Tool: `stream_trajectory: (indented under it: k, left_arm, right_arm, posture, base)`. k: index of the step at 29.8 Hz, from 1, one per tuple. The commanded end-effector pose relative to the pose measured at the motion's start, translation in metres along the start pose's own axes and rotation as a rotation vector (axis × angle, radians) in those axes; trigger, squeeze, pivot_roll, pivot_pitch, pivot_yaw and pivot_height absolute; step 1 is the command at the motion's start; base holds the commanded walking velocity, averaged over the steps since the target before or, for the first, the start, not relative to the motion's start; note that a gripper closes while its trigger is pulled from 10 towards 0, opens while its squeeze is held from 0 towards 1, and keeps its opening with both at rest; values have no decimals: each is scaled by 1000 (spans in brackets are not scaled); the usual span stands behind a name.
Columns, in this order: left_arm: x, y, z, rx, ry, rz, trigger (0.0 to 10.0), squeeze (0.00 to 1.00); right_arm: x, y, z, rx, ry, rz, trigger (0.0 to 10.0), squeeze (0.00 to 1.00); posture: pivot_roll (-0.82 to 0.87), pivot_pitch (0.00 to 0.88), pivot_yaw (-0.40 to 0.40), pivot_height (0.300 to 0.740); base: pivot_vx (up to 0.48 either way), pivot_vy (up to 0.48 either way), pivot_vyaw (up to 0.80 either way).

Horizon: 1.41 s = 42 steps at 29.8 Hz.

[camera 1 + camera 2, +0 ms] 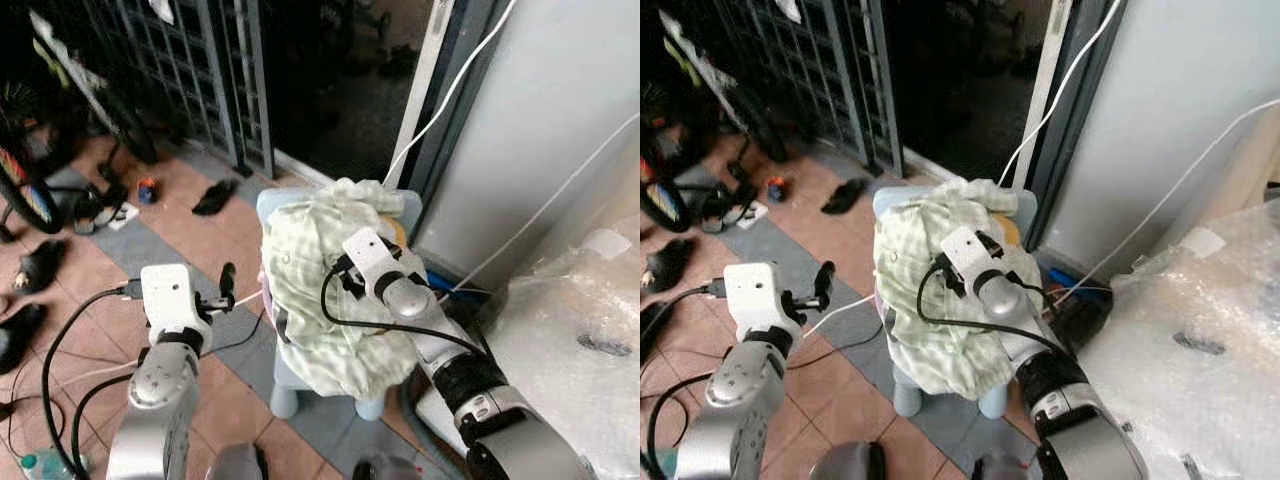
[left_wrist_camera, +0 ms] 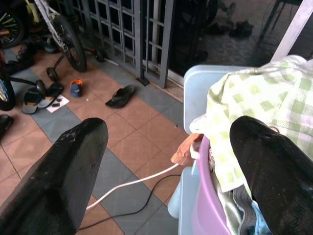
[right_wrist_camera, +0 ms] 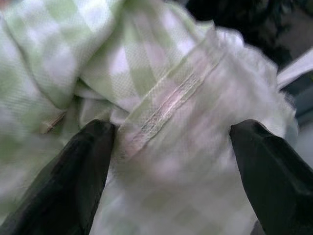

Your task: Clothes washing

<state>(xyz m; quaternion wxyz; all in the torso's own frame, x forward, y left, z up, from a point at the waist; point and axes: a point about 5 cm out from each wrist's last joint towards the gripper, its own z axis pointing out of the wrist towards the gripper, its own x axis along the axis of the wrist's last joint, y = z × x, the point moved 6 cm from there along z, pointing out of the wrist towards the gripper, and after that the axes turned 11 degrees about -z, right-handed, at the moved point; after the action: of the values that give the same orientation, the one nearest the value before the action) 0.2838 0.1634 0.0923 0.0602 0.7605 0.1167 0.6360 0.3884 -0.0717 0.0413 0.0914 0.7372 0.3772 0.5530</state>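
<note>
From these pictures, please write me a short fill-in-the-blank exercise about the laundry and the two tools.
1. The checked cloth is white and ____.
2. The basin under the clothes is ____.
3. The right tool presses open fingers onto the ____.
4. The left tool, fingers open, holds ____.

Missing words: green; purple; cloth; nothing

From the head, our two eye views look forward and down on the same scene: a shirt [image 1: 330,290] heaped on a chair [image 1: 285,385] by the tiled floor [image 1: 190,240]. Our left wrist camera faces the chair's side and the gate [image 2: 127,29] from near. Our right wrist camera sits right against the shirt, blurred.
</note>
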Motion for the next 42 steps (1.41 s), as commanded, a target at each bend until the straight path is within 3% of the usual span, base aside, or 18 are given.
stream_trajectory:
  k: [1,4,10,19,27,36,39,42]
  left_arm:
    - [1,-4,-8,16,-10,14,10000,0]
    - [0,-11,-13,40,-17,17,10000,0]
    - [0,-9,-16,50,-26,15,10000,0]
    - [3,-8,-14,63,-24,7,10000,0]
    - [4,-7,-10,72,-15,-9,10000,0]
    - [12,2,4,45,12,0,10000,0]
    - [14,7,7,21,17,2,10000,0]
    - [11,15,10,-18,4,-7,10000,0]
  right_arm:
    - [-5,1,4,-10,-39,36,0,0]
    - [-4,-2,7,2,-53,61,0,0]
    - [-6,-1,10,-3,-65,87,0,0]
    - [-21,-6,7,18,-95,120,0,0]
    - [-18,-7,9,28,-98,162,0,0]
    - [11,3,12,20,-14,268,0,0]
    - [29,12,9,-5,60,294,0,0]
    - [66,33,-6,-81,256,388,0,0]
  posture:
    - [117,148,-31,740]
    - [121,160,-40,740]
    - [123,169,-51,740]
    - [116,179,-78,740]
    - [107,164,-84,740]
    - [81,135,-85,740]
    - [65,124,-80,740]
    - [43,102,-50,740]
  base:
    - [0,0,0]
    - [0,0,0]
    - [0,0,0]
    - [0,0,0]
    - [0,0,0]
    - [0,0,0]
    - [0,0,0]
    - [0,0,0]
